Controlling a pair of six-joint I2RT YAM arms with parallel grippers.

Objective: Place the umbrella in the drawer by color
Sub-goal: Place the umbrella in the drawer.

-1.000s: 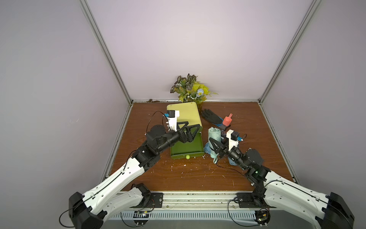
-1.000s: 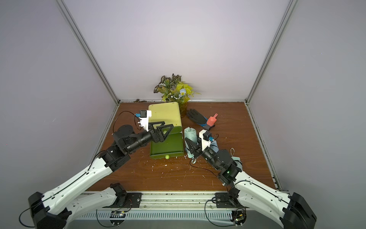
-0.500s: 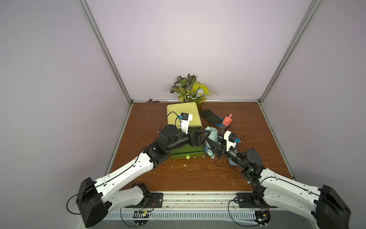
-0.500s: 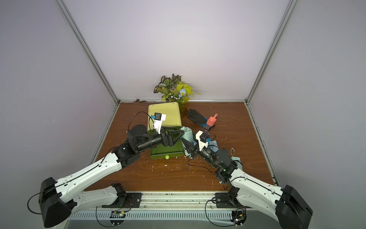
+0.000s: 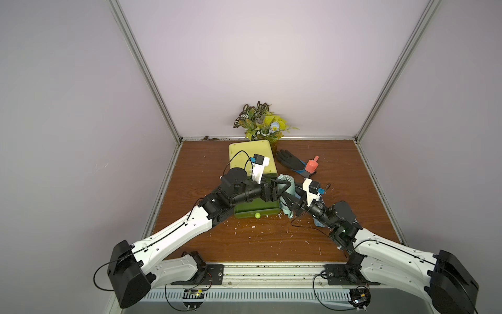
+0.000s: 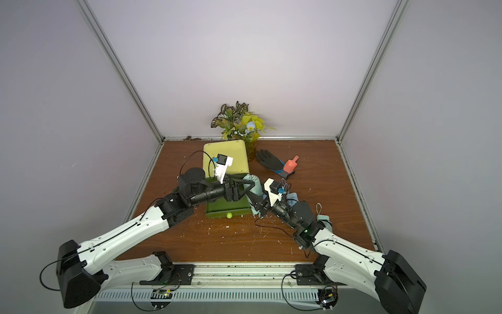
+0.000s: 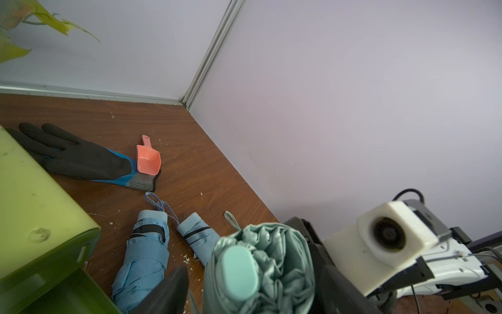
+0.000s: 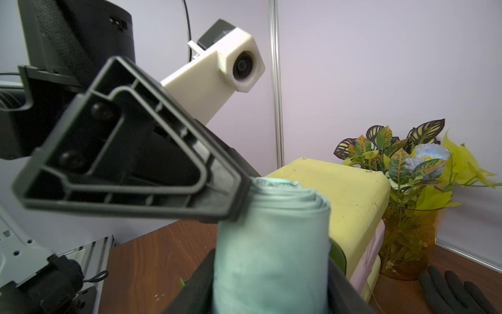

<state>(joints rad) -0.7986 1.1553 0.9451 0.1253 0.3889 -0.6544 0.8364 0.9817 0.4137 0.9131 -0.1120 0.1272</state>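
Colleague: What do the containers look like from your end?

Operator: I see a yellow-green drawer unit (image 5: 250,155) at the back of the desk (image 5: 271,244). Its bottom green drawer (image 5: 255,212) stands pulled out. My left arm covers the inside, so I can't tell what it holds. A pink drawer (image 8: 372,258) shows under the unit's top. An amber vase (image 8: 407,239) holds a leafy plant (image 5: 260,122). A coral scoop (image 5: 312,164) lies on the cuff of a black glove (image 5: 289,160).

Colleague: And the room?

Operator: The desk is brown wood-grain, strewn with white flecks. The walls are pale lilac, with metal corner posts. A pair of light-blue umbrellas (image 7: 146,252) lies folded on the desk, just beside the unit.

Colleague: Where's the one you're sorting?

Operator: The mint-green umbrella (image 8: 271,258) is folded and sits just beside the open drawer, on the side toward my right arm. Its long axis is near vertical, with the oval end cap up. My right fingers (image 8: 339,293) are clamped on its lower body. My left fingers (image 8: 130,163) straddle its upper end, spread wide, with one touching the fabric. I can't tell whether they grip it, nor whether its lower end touches the desk.
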